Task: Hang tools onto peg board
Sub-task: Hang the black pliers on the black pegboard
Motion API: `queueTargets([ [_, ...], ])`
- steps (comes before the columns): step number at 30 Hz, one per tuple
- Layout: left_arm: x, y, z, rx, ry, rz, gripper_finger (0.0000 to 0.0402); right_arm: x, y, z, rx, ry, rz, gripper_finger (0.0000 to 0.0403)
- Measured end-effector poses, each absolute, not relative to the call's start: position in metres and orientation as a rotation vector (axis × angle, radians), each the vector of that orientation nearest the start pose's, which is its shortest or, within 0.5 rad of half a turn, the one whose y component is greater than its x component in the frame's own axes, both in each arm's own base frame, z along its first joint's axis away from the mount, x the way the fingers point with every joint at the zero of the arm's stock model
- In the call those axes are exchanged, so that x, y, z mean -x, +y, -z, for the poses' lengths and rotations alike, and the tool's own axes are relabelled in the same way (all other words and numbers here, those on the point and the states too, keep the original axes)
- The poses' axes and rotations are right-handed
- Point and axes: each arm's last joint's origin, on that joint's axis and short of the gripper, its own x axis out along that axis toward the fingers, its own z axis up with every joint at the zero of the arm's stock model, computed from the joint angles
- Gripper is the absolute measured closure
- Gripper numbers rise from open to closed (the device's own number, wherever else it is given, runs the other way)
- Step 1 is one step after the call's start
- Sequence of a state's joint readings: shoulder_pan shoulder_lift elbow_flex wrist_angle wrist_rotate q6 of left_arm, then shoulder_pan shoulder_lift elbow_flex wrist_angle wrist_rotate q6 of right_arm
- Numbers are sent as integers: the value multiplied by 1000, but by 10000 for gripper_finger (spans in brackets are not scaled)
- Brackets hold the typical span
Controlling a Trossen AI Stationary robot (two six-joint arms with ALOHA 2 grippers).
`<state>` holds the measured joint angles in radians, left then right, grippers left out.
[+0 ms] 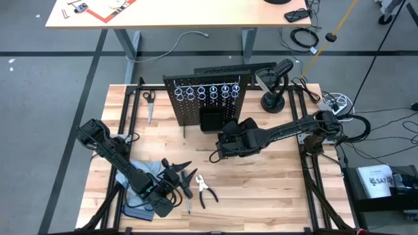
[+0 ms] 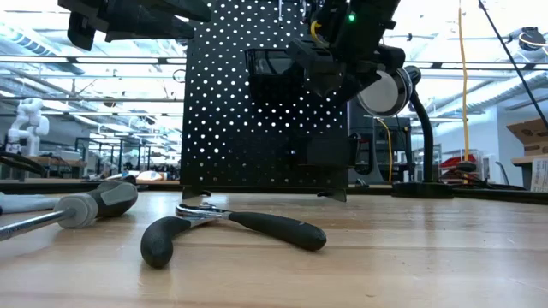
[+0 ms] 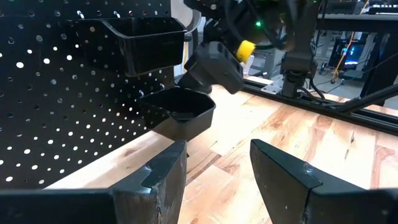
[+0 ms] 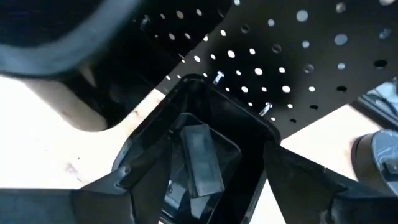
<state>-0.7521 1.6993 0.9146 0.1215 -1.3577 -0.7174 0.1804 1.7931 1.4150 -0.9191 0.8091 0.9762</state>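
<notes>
Right gripper (image 4: pixel 199 180) lets go of a black bin (image 4: pixel 205 124) in front of the peg board (image 4: pixel 298 56), fingers opening, a grey piece (image 4: pixel 202 158) lying inside; left gripper (image 3: pixel 217 171) open, empty

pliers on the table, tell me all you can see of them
The pliers lie flat on the wooden table, in front of the upright black peg board. They have two curved dark handles, rubbery by their look, spread apart, and a silver metal head, small from above. A screwdriver lies close beside them. Neither hand touches them; the left hand hangs nearby.
</notes>
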Motion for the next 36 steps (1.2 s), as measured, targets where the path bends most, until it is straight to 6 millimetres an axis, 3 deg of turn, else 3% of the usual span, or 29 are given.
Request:
queueTargets([
  [7,-259,-203,-189,102,107,-653,215,-346,75,-242,-168,763,897,153],
  [16,-259,-204,-189,86,126,-634,215,-330,143,-242,-253,806,638,152],
  [22,-259,-204,-189,86,126,-634,215,-331,179,-247,-241,725,440,159],
  [26,-259,-204,-189,86,126,-634,215,-341,191,-241,-236,705,334,186],
  [29,-259,-204,-189,86,126,-634,215,-353,197,-225,-252,728,264,207],
  [36,-259,-204,-189,63,133,-630,215,-369,195,-189,-276,783,309,219],
])
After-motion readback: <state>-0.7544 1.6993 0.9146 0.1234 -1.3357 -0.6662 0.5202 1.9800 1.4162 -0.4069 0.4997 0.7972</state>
